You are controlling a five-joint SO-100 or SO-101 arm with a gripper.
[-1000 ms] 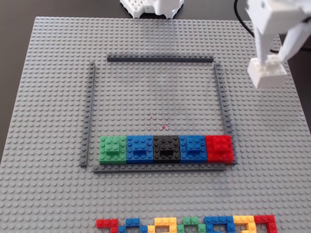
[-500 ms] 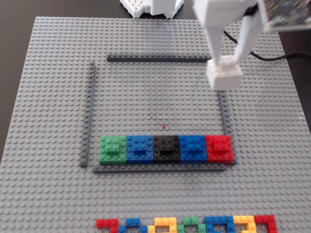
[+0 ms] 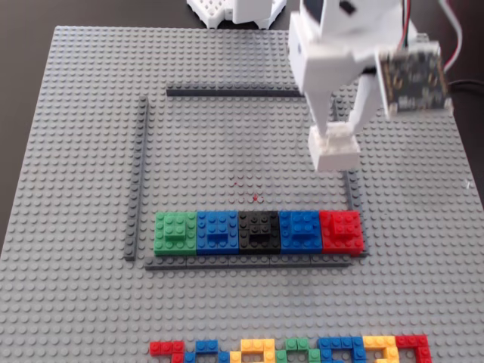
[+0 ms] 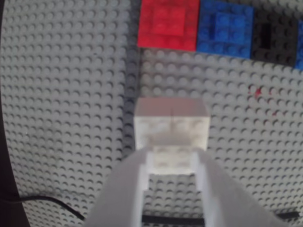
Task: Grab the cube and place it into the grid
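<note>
We are looking at the white arm (image 3: 340,45) reaching in from the top of the fixed view, its wrist bent so the two fingers are pointing straight down at the baseplate (image 3: 76,302). The gripper (image 3: 333,144) is clamping the cube (image 3: 334,153) between its fingers, gripping it by its upper half; in the wrist view the same fingers (image 4: 135,189) are pressing on both sides of the cube (image 4: 171,124). The cube is hanging above the plate, just inside the right-hand strip (image 3: 349,185) of the grid (image 3: 227,151), over its right part; we cannot tell how high it is riding. A small circuit board (image 3: 412,76) is showing on the arm's right side in the fixed view.

Counting what is lying on the plate: we are seeing four thin dark strips framing the grid, and five coloured blocks in a touching row along the grid's bottom edge, namely one green (image 3: 175,231), two blue (image 3: 217,231), one black (image 3: 259,231) and one red (image 3: 341,230). The red block is sitting directly below the cube in the fixed view. A row of small multicoloured bricks (image 3: 287,350) is running along the lower edge, too cropped for counting.
</note>
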